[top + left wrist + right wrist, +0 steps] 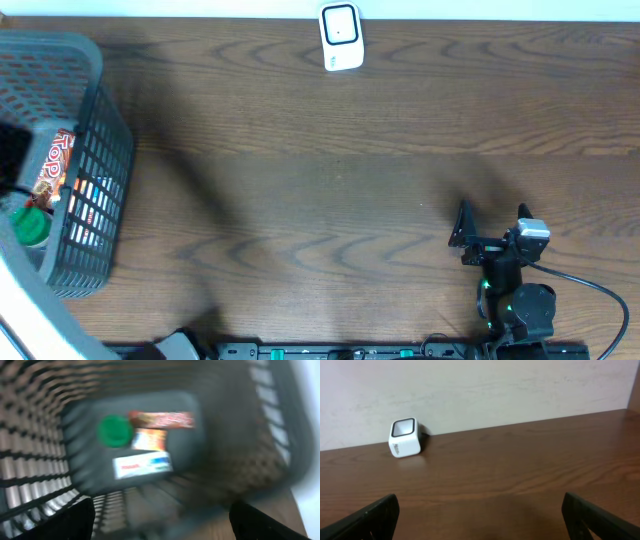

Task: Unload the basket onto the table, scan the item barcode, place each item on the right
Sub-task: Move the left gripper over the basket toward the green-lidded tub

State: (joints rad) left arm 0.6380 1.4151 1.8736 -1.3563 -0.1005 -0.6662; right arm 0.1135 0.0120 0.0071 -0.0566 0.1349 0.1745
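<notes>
- Overhead: the dark wooden table [300, 200] fills the frame, and a grey mesh basket [105, 160] sits at the far left edge.
- Inside the basket there's a red snack packet [55, 165] lying flat on the floor, with a green lid [30, 225] just below it in the frame.
- Top centre, the white barcode scanner [341, 38] stands alone at the table's far edge, well apart from the basket.
- Lower right, the right gripper [492, 222] hovers over bare wood with its jaws spread wide and nothing between them.
- Left wrist: the picture is blurred, and we're looking straight down into the basket.
- The green lid is on the basket floor at upper left. The red snack packet is just to its right, an orange packet [149, 439] is tucked under that, and a white and blue box [142, 465] lies below.
- The left gripper [162, 527] hangs above these items, its dark fingers [75, 520] far apart in the bottom corners, touching nothing.
- Right wrist: the barcode scanner is at upper left, against a pale wall [520, 390], with its window facing up and towards us.
- The right fingers [370, 517] sit wide in both bottom corners, with only bare table between them.
</notes>
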